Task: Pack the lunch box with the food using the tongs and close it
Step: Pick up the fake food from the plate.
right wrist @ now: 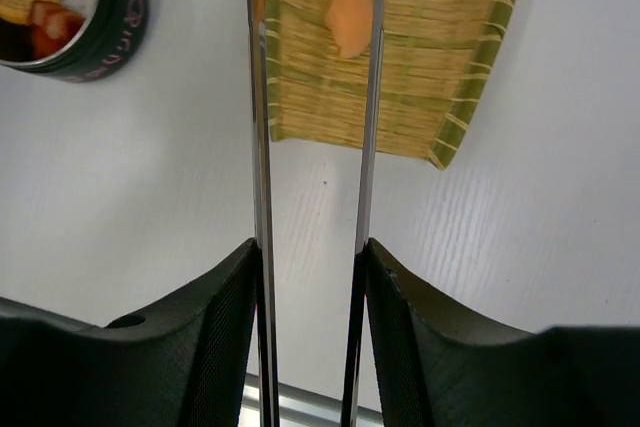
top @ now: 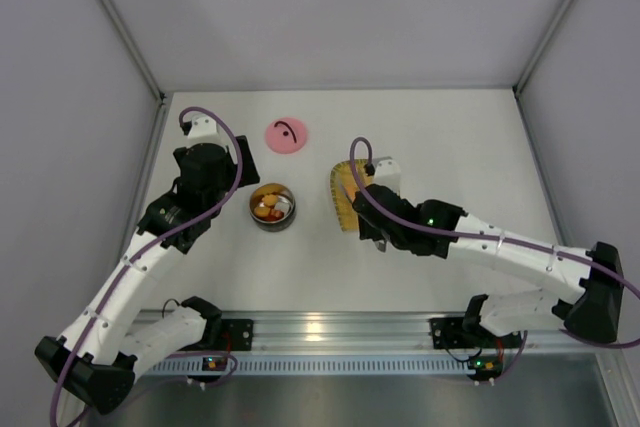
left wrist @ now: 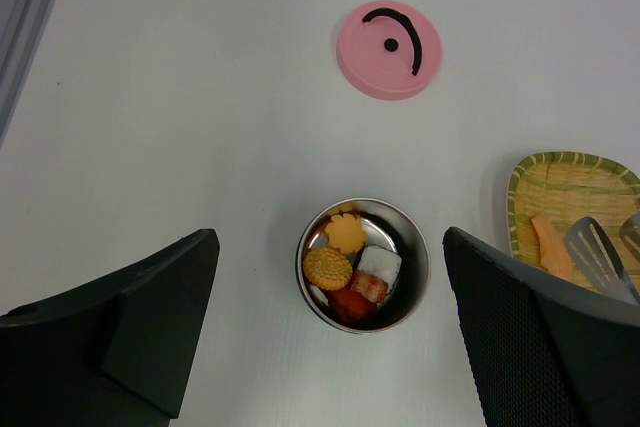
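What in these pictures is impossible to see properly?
- Right wrist view: the tongs run past the top edge, tips unseen, so any grip on the orange piece is unclear.
- Top view: the right arm hides the tongs and much of the yellow tray.
- Left wrist view: the tray's right side is cut by the frame edge.

White arms, black joints, looping purple cables, green lights.

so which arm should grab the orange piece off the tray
Right: the right gripper is shut on the tongs, tips over the tray beside the orange piece. The left gripper hangs open to the left of the lunch box.
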Robot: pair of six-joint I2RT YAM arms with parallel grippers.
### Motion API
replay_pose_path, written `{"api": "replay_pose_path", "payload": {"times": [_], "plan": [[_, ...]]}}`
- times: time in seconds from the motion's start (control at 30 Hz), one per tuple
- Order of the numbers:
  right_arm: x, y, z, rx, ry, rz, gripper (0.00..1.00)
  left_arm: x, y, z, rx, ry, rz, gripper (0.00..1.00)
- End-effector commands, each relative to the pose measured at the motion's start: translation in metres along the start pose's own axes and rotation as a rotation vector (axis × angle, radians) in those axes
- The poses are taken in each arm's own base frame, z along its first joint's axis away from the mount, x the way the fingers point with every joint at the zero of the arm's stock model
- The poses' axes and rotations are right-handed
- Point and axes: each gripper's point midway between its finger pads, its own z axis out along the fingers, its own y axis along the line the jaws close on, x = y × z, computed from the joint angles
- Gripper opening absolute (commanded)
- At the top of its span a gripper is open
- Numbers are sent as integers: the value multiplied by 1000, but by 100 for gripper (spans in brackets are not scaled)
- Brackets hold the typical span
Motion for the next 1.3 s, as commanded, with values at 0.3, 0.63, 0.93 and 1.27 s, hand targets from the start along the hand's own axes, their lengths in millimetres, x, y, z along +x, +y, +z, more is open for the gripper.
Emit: {"api": "replay_pose_path", "payload": {"times": [0.3,0.63,0.93,1.27], "plan": [[9,-22,28,22,34,66,43,-11,0,2,-8,-31,-11,99],[15,-17,44,6,67,68,43,-12,0,2,-11,-33,-9,99],[22,-25,54,-3,87,98,43,-12,0,2,-11,-33,-8,99],[24,-18,52,-70,94,136,38,-11,0,2,-13,-32,-9,99]]}}
